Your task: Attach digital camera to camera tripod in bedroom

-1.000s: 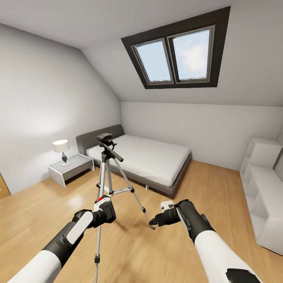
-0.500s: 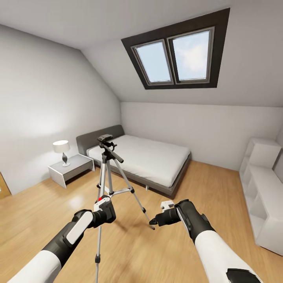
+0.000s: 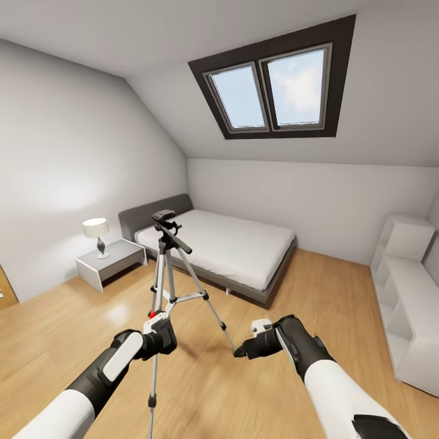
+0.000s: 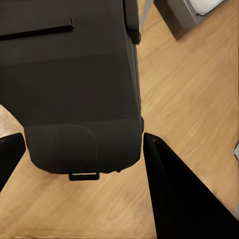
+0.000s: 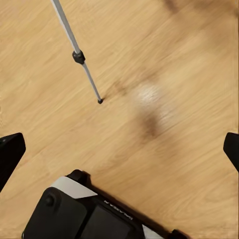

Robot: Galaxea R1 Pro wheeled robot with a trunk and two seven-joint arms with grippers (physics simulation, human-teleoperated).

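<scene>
Left hand (image 3: 160, 332) clamped on the digital camera (image 4: 74, 84), right hand (image 3: 244, 350) spread wide, both forearms extended forward

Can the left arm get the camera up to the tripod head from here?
Probably yes. The left gripper holds the camera low beside the tripod, and nothing shows between it and the tripod head above. It is a long lift, though, so reach is uncertain.

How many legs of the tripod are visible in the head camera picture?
3. One leg comes toward the robot, passing the left hand. One leg goes toward the right hand. A third leg stands behind, mostly hidden.
</scene>
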